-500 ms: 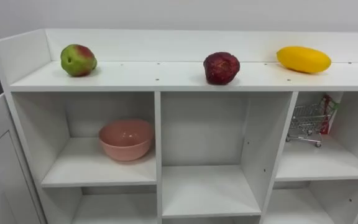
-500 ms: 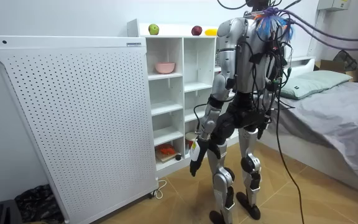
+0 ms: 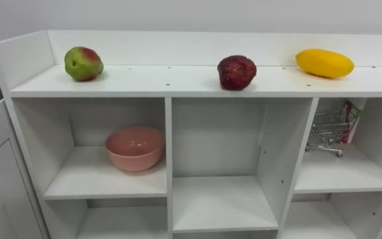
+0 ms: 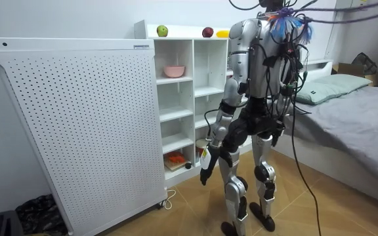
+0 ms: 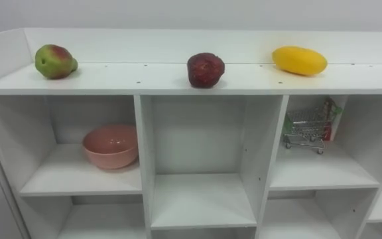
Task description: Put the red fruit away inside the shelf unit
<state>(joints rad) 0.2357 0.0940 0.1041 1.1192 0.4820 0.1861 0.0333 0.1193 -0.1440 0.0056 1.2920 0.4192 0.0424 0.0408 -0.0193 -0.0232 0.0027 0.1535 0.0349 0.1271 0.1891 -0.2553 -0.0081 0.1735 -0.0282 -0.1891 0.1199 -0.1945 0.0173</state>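
Three fruits lie spaced along the top of the white closet [image 3: 144, 81]: a green-and-red one [image 3: 83, 64] at the left, a dark red one [image 3: 236, 72] in the middle and a yellow oblong one [image 3: 323, 63] at the right. In the room view I stand upright before the closet [image 4: 182, 98], facing it. My left hand [image 4: 206, 169] hangs low at my side with relaxed fingers and holds nothing.
A pink bowl [image 3: 134, 148] sits in the upper left compartment. A small wire shopping cart [image 3: 329, 131] stands in the upper right one. A large white perforated panel [image 4: 77, 131] stands at the room view's left, a bed [image 4: 353, 105] at its right.
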